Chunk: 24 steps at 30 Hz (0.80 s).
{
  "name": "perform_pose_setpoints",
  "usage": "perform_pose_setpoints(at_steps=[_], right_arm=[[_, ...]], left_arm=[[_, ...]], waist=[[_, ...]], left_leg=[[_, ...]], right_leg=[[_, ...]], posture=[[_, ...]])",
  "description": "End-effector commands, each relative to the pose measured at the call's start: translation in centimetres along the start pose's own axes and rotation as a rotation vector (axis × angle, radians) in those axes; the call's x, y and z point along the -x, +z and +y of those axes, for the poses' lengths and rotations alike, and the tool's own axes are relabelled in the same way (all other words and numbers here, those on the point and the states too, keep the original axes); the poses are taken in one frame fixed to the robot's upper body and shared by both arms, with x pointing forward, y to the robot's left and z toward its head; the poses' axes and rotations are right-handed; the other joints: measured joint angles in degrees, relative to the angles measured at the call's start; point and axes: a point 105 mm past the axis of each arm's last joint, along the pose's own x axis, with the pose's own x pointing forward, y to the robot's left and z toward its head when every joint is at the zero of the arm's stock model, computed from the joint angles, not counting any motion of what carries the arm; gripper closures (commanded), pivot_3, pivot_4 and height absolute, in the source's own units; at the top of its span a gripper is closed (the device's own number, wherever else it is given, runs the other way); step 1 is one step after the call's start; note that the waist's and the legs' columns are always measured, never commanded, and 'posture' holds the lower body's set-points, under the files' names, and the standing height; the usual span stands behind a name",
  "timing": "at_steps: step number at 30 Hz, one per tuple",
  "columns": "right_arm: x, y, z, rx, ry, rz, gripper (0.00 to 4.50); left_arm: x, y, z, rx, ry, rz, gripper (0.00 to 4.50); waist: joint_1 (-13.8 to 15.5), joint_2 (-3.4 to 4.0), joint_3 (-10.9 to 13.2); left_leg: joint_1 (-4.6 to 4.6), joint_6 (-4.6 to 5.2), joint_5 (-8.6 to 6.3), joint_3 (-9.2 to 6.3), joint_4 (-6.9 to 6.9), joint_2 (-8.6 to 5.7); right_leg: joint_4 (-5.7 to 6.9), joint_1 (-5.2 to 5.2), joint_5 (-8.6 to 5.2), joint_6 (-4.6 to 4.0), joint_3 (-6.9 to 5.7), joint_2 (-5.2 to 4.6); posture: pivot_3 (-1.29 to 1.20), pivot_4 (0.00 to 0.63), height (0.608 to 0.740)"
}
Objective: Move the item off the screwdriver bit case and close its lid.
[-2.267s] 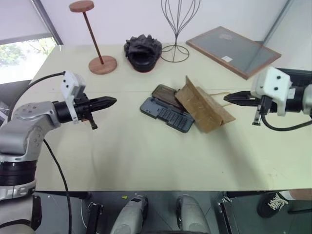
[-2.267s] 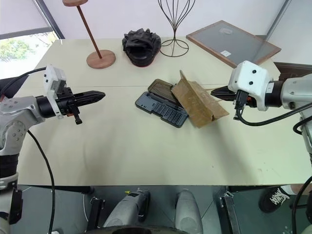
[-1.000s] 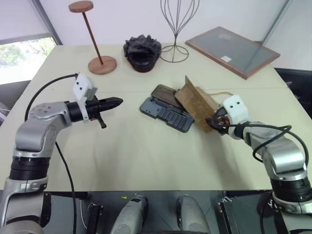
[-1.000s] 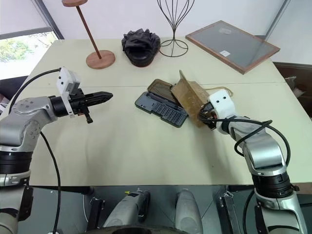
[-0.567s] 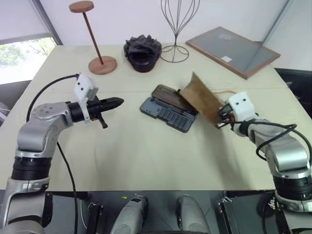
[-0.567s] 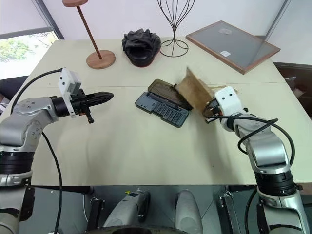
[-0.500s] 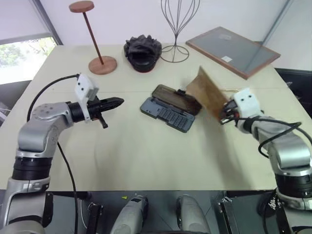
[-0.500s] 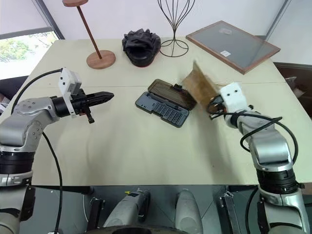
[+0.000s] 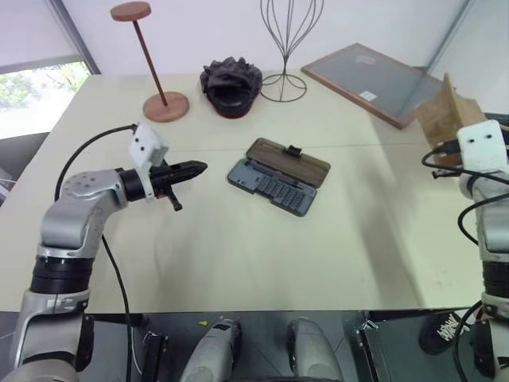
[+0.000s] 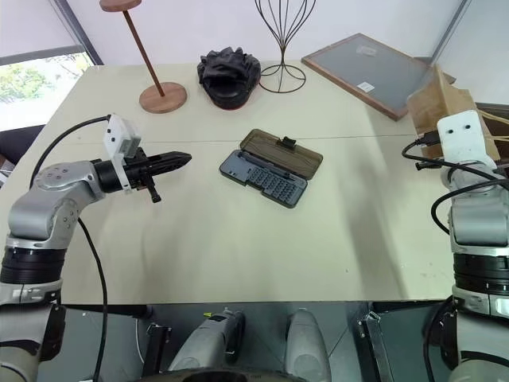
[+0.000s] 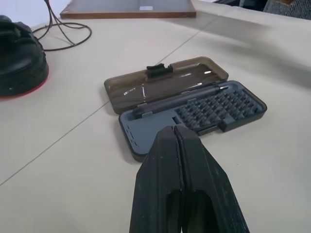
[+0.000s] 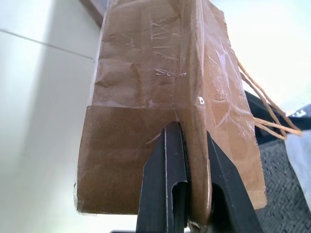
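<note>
Holding the paper bag point(image 12: 160, 97) up off the table, the right gripper point(image 12: 187, 160) sits out at the right edge of the table point(image 9: 238, 263), clear of the case. Its two black fingers point(image 12: 167, 170) pinch the bag's bottom fold between them. The bag stands upright above the white wrist housing, and its twine handles point(image 12: 265, 104) trail off to one side.

Screwdriver bit case point(image 9: 266, 185) lies open near the middle of the table, nothing on it. The grey-blue base faces up with its rows of small bits showing. Lid point(image 9: 288, 161) is folded flat on the table behind the base, on the far side from the robot, translucent brown, its small black latch tab at the far edge. Lid not yet closed.

Left gripper point(image 9: 199, 168) hovers above the table to the left of the case, apart from it, pointing toward it. Its fingers point(image 11: 194, 165) are pressed together with nothing between them.

At the far side of the table: a wooden stand point(image 9: 156, 72) with a round foot, a black crumpled object point(image 9: 231, 83), a wire stand point(image 9: 285, 48), and a framed board point(image 9: 370, 80) lying flat near the right corner.
</note>
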Motion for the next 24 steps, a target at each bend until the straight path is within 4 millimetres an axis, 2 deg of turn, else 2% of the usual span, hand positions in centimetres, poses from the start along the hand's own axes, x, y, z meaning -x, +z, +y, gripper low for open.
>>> perform_pose_setpoints(at_steps=[1,6,9,13,15,16,21,23,24], right_arm=[[0.3,-1.0,1.1,-0.036,0.035,0.038,4.47],[0.7,-2.9,3.1,-0.103,0.098,0.124,4.47],[0.8,-3.4,3.1,-0.123,0.094,0.148,3.60],[0.9,-3.2,2.6,-0.129,0.081,0.135,1.58],[0.9,-2.0,1.5,-0.131,0.045,0.059,0.55],[1.1,-0.2,0.2,-0.161,-0.014,-0.030,0.05],[2.9,7.3,-3.8,-0.222,-0.196,-0.375,0.02],[3.5,9.2,-4.2,-0.232,-0.213,-0.457,0.02],[3.5,10.4,-3.8,-0.243,-0.183,-0.489,0.02]], left_arm=[[0.1,1.1,0.3,-0.045,0.009,-0.027,4.50],[0.1,1.2,0.3,-0.050,0.011,-0.025,4.50],[0.2,1.2,0.3,-0.052,0.008,-0.023,4.50],[0.2,1.2,0.3,-0.052,0.005,-0.019,4.50],[0.1,1.2,0.3,-0.052,0.002,-0.019,4.50],[0.0,1.3,0.2,-0.051,-0.001,-0.020,4.50],[-0.2,1.1,-0.1,-0.044,-0.012,-0.022,4.50],[-0.2,1.1,-0.1,-0.041,-0.012,-0.022,4.50],[-0.2,1.0,-0.2,-0.039,-0.012,-0.022,4.50]], waist=[[0.01,0.00,0.00],[0.07,0.01,-0.01],[0.18,0.01,-0.01],[0.20,0.01,-0.01],[0.13,0.01,-0.01],[0.12,0.01,-0.01],[-0.19,0.04,-0.01],[-0.11,0.04,-0.01],[-0.08,0.03,-0.01]], left_leg=[[0.00,0.00,0.00,0.00,0.00,0.00],[0.00,0.00,0.00,0.02,0.02,-0.02],[0.00,0.00,0.00,0.01,0.02,-0.02],[0.00,0.00,0.00,0.01,0.03,-0.03],[0.00,0.00,0.00,0.01,0.03,-0.03],[0.00,0.00,0.00,0.02,0.03,-0.03],[0.01,0.00,0.00,0.08,0.03,-0.02],[0.02,0.00,0.00,0.08,0.02,0.00],[0.02,-0.01,0.01,0.07,0.02,0.00]], right_leg=[[0.00,0.00,0.00,0.00,0.00,0.00],[0.00,0.00,0.02,0.03,0.03,-0.01],[0.00,0.00,0.02,0.04,0.04,-0.01],[0.00,0.00,0.03,0.05,0.04,-0.01],[0.00,0.00,0.03,0.06,0.04,-0.01],[0.00,0.00,0.04,0.06,0.04,-0.01],[0.02,-0.03,0.05,0.07,0.09,-0.01],[0.02,-0.03,0.06,0.07,0.09,0.01],[0.02,-0.02,0.06,0.07,0.09,0.01]], posture=[[0.00,0.150,0.734],[0.00,0.150,0.734],[0.00,0.150,0.734],[0.00,0.150,0.734],[0.00,0.150,0.734],[0.00,0.150,0.734],[0.00,0.150,0.734],[0.00,0.150,0.734],[0.00,0.150,0.734]])
